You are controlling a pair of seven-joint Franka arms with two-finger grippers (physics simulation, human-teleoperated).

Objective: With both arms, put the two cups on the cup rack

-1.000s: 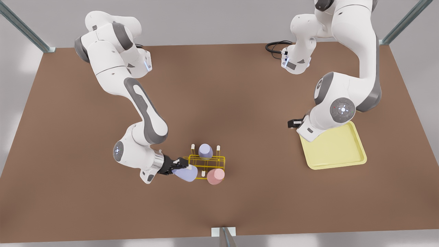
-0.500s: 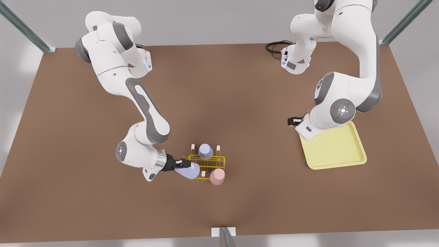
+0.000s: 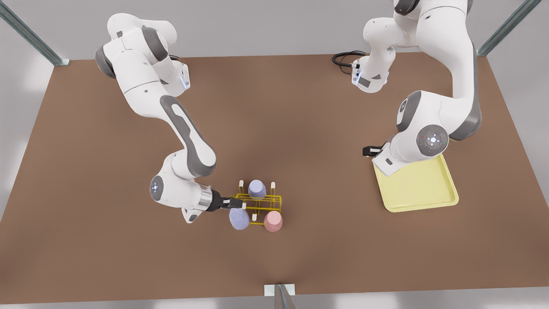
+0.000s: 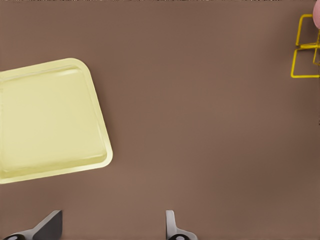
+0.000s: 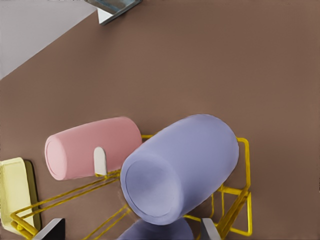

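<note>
A lavender cup (image 3: pixel 239 219) (image 5: pixel 180 167) sits upside down on the cup rack's (image 3: pixel 274 198) (image 5: pixel 245 200) near corner on the front view's left. The pink cup (image 3: pixel 272 221) (image 5: pixel 90 145) sits upside down at the rack's other near corner. Another lavender cup (image 3: pixel 257 189) sits on a back peg. My right gripper (image 3: pixel 229 204) (image 5: pixel 130 227) is right beside the near lavender cup, open, with its fingers spread wider than the cup. My left gripper (image 3: pixel 369 151) (image 4: pixel 111 225) hangs open over bare table by the tray, and that arm waits.
A pale-yellow square tray (image 3: pixel 416 184) (image 4: pixel 45 120) lies at the front view's right, partly under the left arm. A black cable (image 3: pixel 343 58) lies at the table's back edge. Metal posts stand at the table's corners and front edge.
The right gripper swung the near lavender cup from tilted to upside down over the rack's corner peg and moved a little further over the rack. The left arm shifted slightly.
</note>
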